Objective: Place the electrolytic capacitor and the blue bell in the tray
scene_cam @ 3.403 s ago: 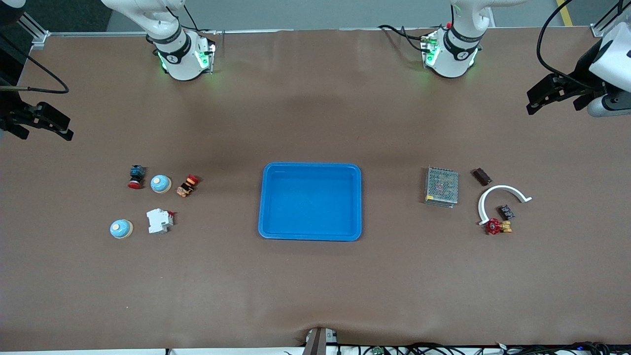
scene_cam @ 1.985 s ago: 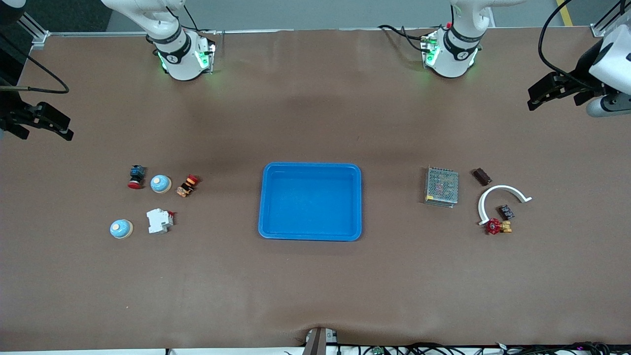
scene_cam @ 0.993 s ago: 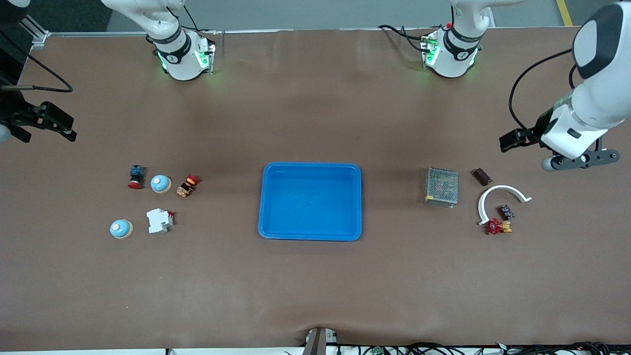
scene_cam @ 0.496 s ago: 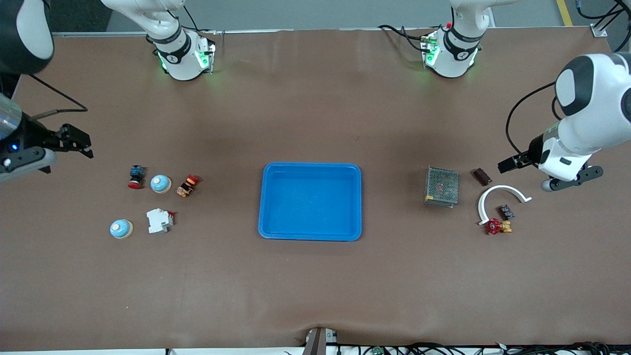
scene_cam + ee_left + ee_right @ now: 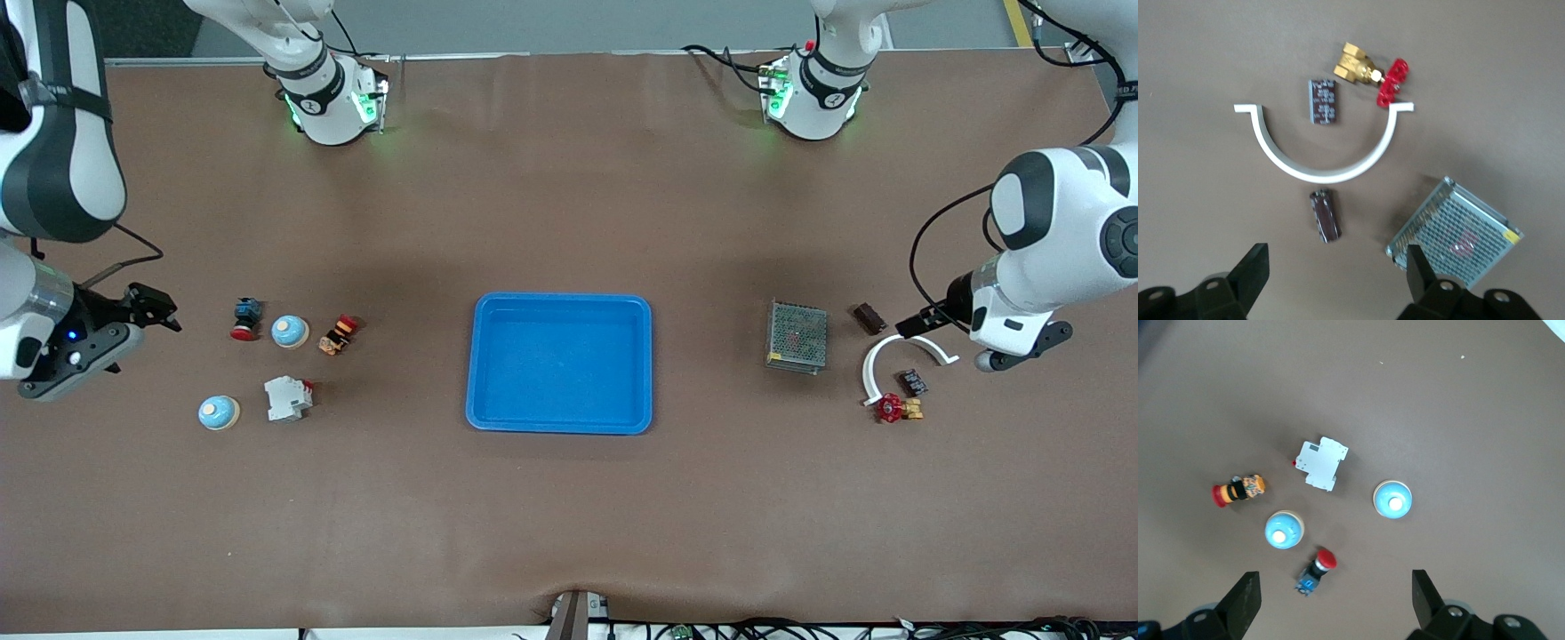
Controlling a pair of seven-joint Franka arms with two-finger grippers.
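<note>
Blue tray [image 5: 559, 363] sits empty at the centre of the surface [image 5: 569, 516]. At 3 o'clock from it: mesh box [image 5: 797, 336], then a dark electrolytic capacitor [image 5: 869, 318], with a white arc bracket [image 5: 902, 360] just nearer the camera. Left hand [image 5: 1331, 277] hovers over the capacitor, fingers spread, grasping nothing. At 9 o'clock from the tray lie two blue bells [image 5: 290, 331] [image 5: 218, 412]. Right hand [image 5: 1331, 597] hangs above them, released, empty.
</note>
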